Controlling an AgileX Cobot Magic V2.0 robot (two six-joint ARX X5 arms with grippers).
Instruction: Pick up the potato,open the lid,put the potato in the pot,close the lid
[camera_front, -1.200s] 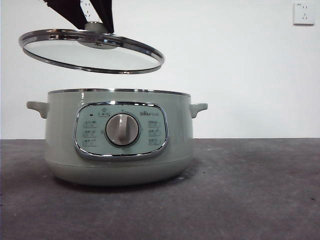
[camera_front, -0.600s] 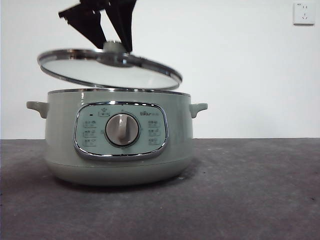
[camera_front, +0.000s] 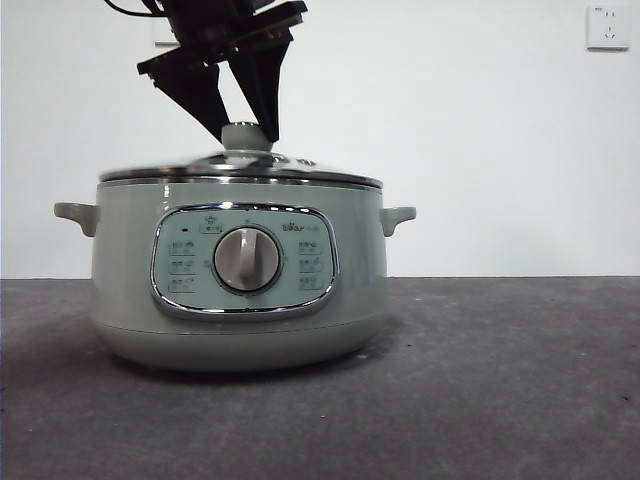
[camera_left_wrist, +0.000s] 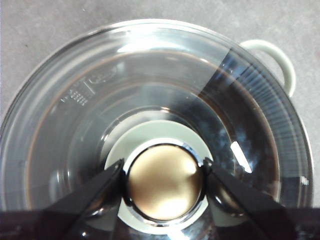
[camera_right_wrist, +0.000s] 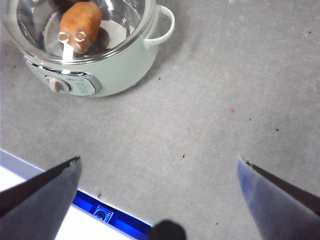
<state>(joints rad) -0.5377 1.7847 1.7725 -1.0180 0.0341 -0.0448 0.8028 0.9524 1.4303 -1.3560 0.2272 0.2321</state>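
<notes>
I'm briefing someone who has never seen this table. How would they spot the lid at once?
Find the big sage-green pot with the dial panel on the grey table. The lid sits on its rim: clear glass, shiny steel edge. Its pale green knob is clamped by the left gripper.

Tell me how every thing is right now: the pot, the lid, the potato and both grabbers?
pot: upright on the table, covered.
lid: resting on the pot's rim, closing it.
potato: inside the pot, seen through the glass.
left gripper: jaws shut on the lid's knob.
right gripper: jaws open, holding nothing, away from the pot.
</notes>
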